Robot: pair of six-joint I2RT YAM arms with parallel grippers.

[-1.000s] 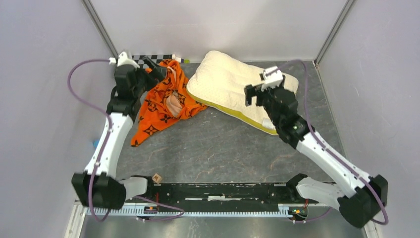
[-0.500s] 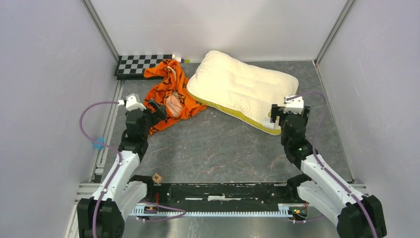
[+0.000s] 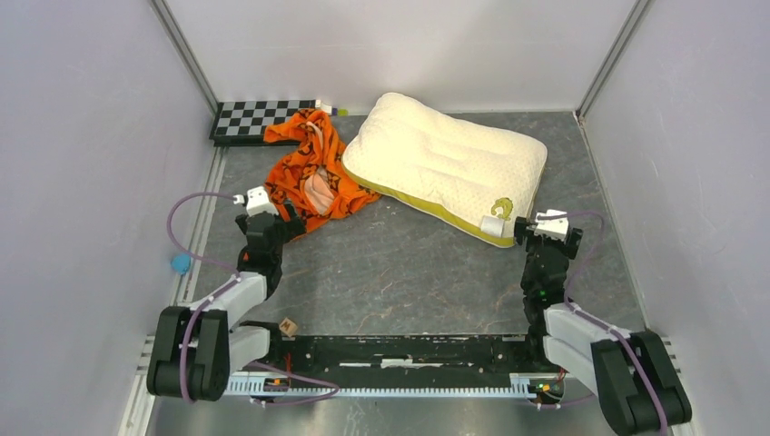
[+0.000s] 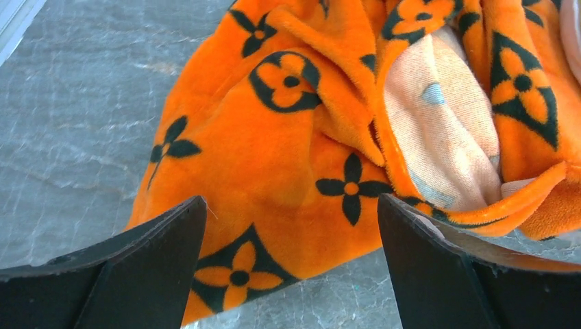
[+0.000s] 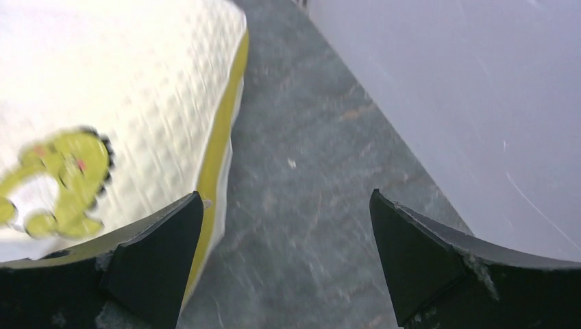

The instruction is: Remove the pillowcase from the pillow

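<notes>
1. Starting at the left gripper [image 4: 290, 205]: jaws spread wide, gripping nothing.
2. Pillowcase [image 4: 274, 137]: orange with black flower prints, crumpled on the table [image 3: 399, 272]. It fills the gap between the left jaws and runs on ahead of them. Its paler inside shows ahead of the right-side jaw in the wrist view. Cannot tell if the fabric touches the jaws.
3. The pillowcase is fully off the pillow [image 3: 445, 159]; the heap's right edge touches the pillow's left side.
4. Pillow: cream, dotted, lying flat and bare on the table, farther out than both sets of jaws.
5. Right gripper [image 5: 286, 199]: jaws apart, holding nothing.
6. The pillow's corner, with its yellow-green band [image 5: 220, 137] and a green-figure tag [image 5: 62, 171], sits just ahead of the left-side jaw. Bare table lies in the gap, and the wall [image 5: 445, 103] is ahead of the right-side jaw.
</notes>
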